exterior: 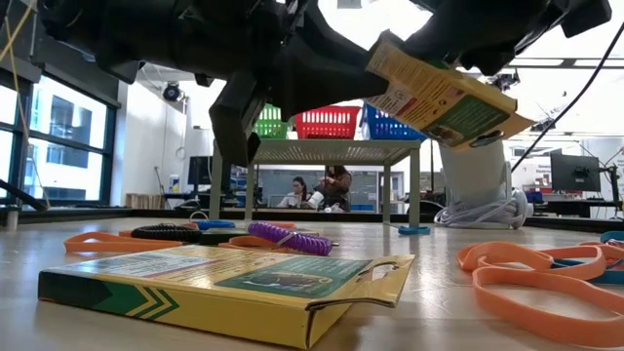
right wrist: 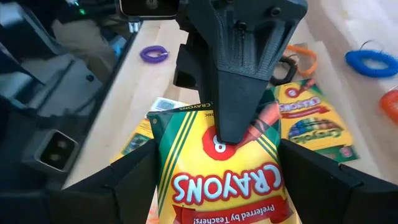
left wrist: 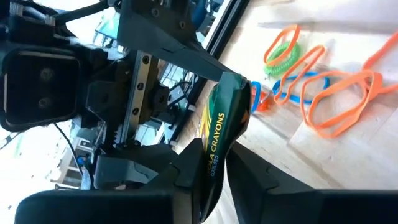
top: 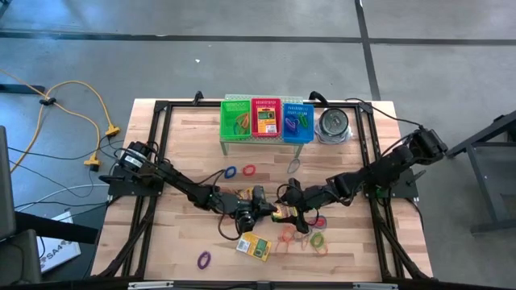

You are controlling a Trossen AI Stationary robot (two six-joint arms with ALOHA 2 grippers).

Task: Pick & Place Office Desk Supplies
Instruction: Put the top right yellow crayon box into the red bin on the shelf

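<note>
Yellow crayon box (right wrist: 217, 174) sits in both my pincers (top: 278, 211), fingers pinching it; loose bands (top: 310, 238) beside it await the baskets (top: 267, 118).

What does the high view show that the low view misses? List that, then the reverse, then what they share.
High only: a yellow cable on the floor beside the table. Low only: people in the room behind. Both: the red basket, the flat crayon box on the table, and the raised crayon box gripped by the left gripper and right gripper.
</note>
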